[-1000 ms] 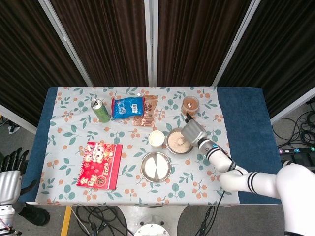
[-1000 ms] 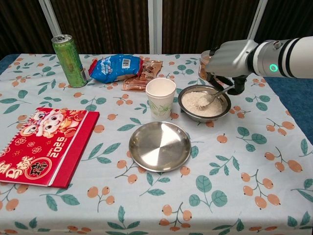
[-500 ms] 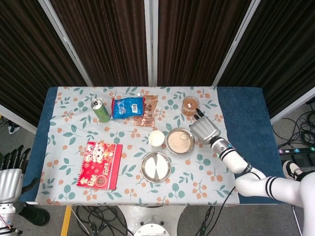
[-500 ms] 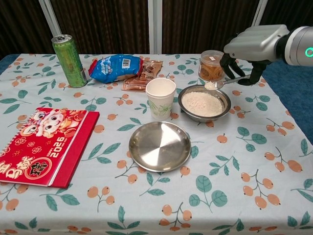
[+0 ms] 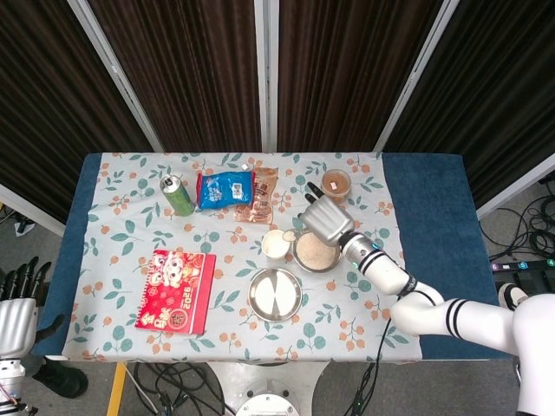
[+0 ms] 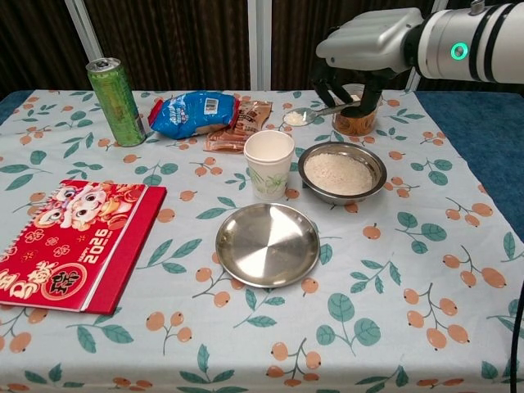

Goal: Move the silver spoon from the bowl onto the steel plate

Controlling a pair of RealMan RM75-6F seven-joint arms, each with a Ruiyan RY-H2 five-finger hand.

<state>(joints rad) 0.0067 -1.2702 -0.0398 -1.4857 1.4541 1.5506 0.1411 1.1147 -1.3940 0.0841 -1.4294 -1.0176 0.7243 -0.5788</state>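
Note:
My right hand (image 6: 368, 45) (image 5: 325, 218) hangs above the table behind the bowl and pinches the handle of the silver spoon (image 6: 299, 116) (image 5: 290, 235). The spoon is level and carries a heap of white powder; its head points left, above the table behind the white paper cup (image 6: 269, 162) (image 5: 276, 244). The steel bowl (image 6: 302, 173) (image 5: 315, 271) of white powder stands right of the cup. In front of both lies the steel plate (image 6: 267, 244) (image 5: 275, 295), bare. My left hand (image 5: 16, 305) hangs off the table's left edge, fingers spread, holding nothing.
A jar (image 6: 358, 123) stands just behind the bowl, partly hidden by my right hand. At the back are a green can (image 6: 115, 101), a blue snack bag (image 6: 193, 112) and a brown packet (image 6: 246, 123). A red calendar book (image 6: 70, 243) lies at the front left.
My right hand lifted the spoon, loaded with powder, out of the bowl, first up to the right and then leftward to behind the cup. The left hand barely moved.

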